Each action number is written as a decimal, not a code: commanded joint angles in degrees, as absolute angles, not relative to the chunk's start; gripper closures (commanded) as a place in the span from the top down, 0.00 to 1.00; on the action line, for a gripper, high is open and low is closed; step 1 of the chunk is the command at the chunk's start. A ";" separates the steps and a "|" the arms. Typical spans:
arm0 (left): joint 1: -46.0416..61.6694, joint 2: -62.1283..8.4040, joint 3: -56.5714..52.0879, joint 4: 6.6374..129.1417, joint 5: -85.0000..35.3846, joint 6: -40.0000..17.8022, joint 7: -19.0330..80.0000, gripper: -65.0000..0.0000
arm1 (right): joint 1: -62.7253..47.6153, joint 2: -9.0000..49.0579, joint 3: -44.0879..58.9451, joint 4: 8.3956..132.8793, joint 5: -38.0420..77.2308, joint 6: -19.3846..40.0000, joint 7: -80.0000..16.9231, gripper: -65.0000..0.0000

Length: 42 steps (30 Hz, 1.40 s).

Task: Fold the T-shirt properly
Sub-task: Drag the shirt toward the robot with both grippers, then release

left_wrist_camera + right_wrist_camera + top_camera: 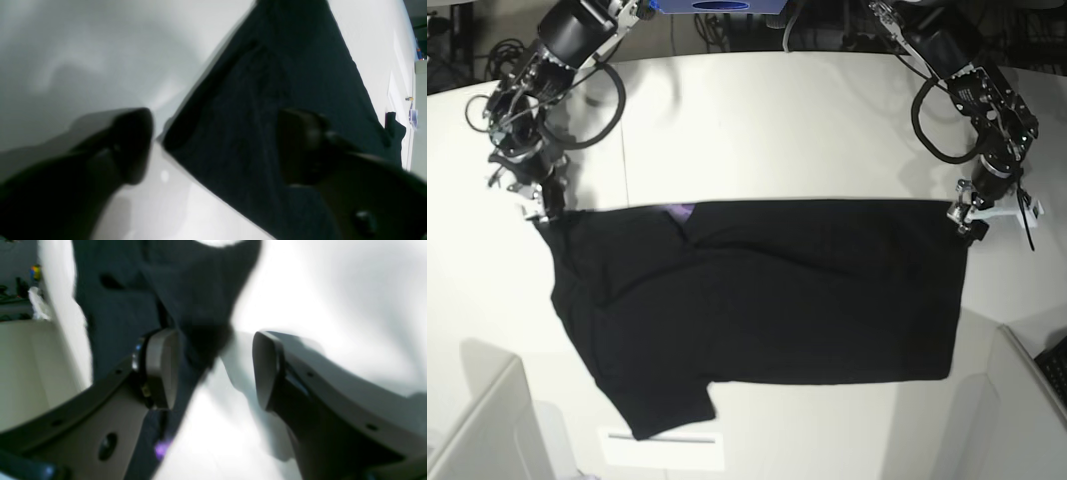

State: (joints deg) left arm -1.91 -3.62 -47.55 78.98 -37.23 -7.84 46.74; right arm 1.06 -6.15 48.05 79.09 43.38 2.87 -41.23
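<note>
The T-shirt [767, 300] lies spread on the white table [757, 130], plain black side up, folded edge toward the far side; a sliver of purple print [683, 211] shows near the fold line, and one sleeve [667, 405] juts toward the near edge.

Step in hand, as a judgement: a lengthwise fold appears laid down, and both arms stand at the two far corners of the cloth, either placing or taking those corners. The next move calls for a definite grip on, or a clean release of, each corner, followed by a further fold that brings the loose sleeve inward.

Left gripper [213, 146]: jaws apart, one finger over bare table, the other over the black cloth, with the corner of the garment lying between them. No cloth is visibly pinched.

Right gripper [213, 370]: jaws apart, straddling a dark corner of cloth; the picture is blurred, and contact with either pad cannot be confirmed.

Pose: in the base view both arms reach down from the far side, wrists bent steeply, fingertips well above the table at opposite ends of the far edge
</note>
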 commanded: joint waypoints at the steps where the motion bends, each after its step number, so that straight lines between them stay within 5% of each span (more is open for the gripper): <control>1: -1.98 -3.74 -47.43 79.25 -36.70 -7.43 48.22 0.65 | 1.54 -5.85 48.13 78.11 41.54 1.98 -41.27 0.52; 8: -1.89 -3.82 -47.43 79.25 -36.62 -7.43 48.22 0.02 | 4.00 -3.82 48.13 72.13 41.54 1.98 -41.19 0.51; 9: -1.89 -3.82 -47.43 79.25 -36.62 -7.43 48.22 0.00 | 4.53 -3.82 48.13 71.69 41.54 1.98 -41.10 0.51; 15: -2.15 -4.00 -47.43 79.25 -36.62 -7.43 48.22 0.00 | 5.14 -2.77 48.04 69.32 41.45 1.98 -37.85 0.45; 19: -1.80 -4.18 -47.43 79.60 -36.62 -7.52 48.22 0.00 | 4.79 -2.24 48.04 69.41 41.63 3.82 -37.05 0.00; 22: -0.57 -4.18 -47.43 80.04 -37.05 -7.52 48.22 0.00 | 4.70 -1.36 48.57 69.49 41.89 7.34 -38.20 0.00; 42: 19.03 -4.97 -47.43 96.22 -37.23 -8.57 48.31 0.00 | -9.27 -3.47 48.84 93.41 41.98 7.34 -50.95 0.00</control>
